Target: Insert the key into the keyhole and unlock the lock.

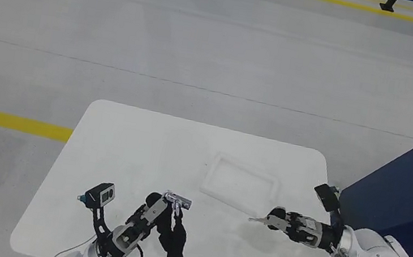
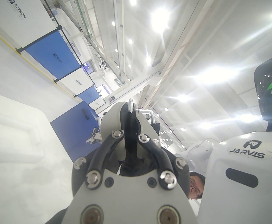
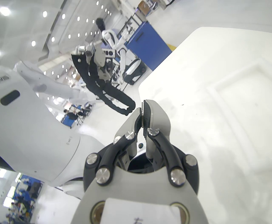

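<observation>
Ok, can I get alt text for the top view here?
Two robot arms hang over the near side of a white table: the left gripper is shut on a silver lock, the right gripper on a small key that points toward the lock, with a gap between them. A shallow white tray lies on the table beyond them.

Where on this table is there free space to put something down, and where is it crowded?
Free: the far strip of the table beyond the tray, and the patch left of it. Crowded: the near side, where the left gripper holding the lock faces the right gripper holding the key.
</observation>
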Controlling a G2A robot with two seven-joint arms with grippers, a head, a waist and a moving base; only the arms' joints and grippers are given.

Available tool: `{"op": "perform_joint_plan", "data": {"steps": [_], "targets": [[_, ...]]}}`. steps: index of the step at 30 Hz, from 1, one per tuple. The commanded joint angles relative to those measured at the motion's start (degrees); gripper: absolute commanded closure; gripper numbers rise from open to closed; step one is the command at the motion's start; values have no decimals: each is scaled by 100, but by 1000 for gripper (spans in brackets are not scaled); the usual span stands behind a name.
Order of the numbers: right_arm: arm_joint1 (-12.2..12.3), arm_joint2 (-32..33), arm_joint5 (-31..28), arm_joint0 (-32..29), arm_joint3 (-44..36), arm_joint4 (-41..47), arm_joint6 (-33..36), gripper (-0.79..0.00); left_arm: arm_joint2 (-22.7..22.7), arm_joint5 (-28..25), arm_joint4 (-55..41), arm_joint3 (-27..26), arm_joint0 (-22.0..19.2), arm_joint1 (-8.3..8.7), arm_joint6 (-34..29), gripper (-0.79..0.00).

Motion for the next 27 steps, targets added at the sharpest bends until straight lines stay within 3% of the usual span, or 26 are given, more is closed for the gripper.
{"op": "perform_joint_plan", "data": {"steps": [1,11,27], "targets": [[5,-10,2,-27,-245,-178,-1,0,0,0,0,0,0,0,0,0],[149,-595,2,205,-1456,-939,-1,0,0,0,0,0,0,0,0,0],[185,-683,2,238,-1358,-635,-2,0,0,0,0,0,0,0,0,0]]}}
